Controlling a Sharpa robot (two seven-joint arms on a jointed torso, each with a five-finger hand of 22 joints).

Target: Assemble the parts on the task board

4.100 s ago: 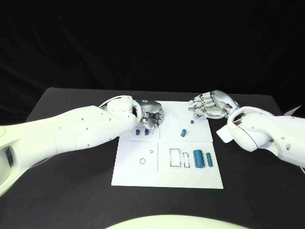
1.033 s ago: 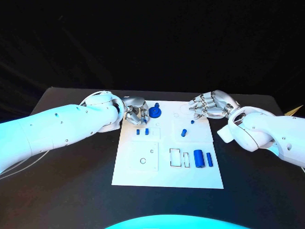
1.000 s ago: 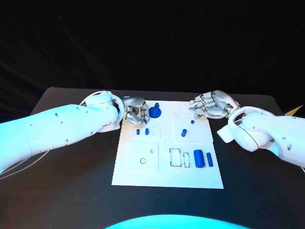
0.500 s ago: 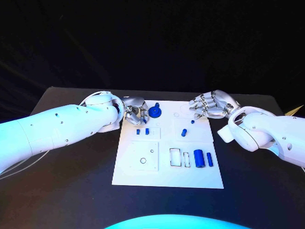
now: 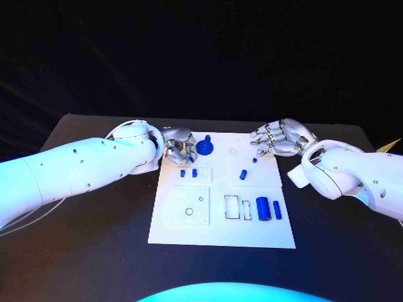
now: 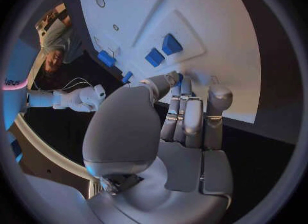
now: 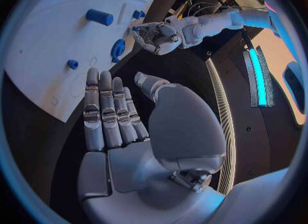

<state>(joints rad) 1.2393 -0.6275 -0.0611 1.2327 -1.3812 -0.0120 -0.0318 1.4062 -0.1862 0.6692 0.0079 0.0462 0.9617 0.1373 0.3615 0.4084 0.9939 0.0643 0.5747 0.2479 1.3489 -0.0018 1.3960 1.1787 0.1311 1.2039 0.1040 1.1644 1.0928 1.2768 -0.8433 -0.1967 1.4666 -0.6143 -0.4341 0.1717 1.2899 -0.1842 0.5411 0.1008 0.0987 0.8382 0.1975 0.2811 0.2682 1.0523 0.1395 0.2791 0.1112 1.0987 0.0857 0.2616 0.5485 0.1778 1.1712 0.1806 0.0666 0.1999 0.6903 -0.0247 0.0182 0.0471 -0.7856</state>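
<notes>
the left hand [image 5: 179, 150] crowds a round blue part [image 5: 205, 148] at the task board [image 5: 221, 233]'s far edge. the right hand [image 5: 276, 139] blocks the opposite far corner. the board's near half lies open.

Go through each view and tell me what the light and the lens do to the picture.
Head view: cyan light tints the white left arm, the background stays black, the white task board reads sharp. Left wrist view: fisheye bends the board's straight edges around the silver left hand. Right wrist view: same curving; a bright cyan strip glares beyond the silver right hand.
</notes>
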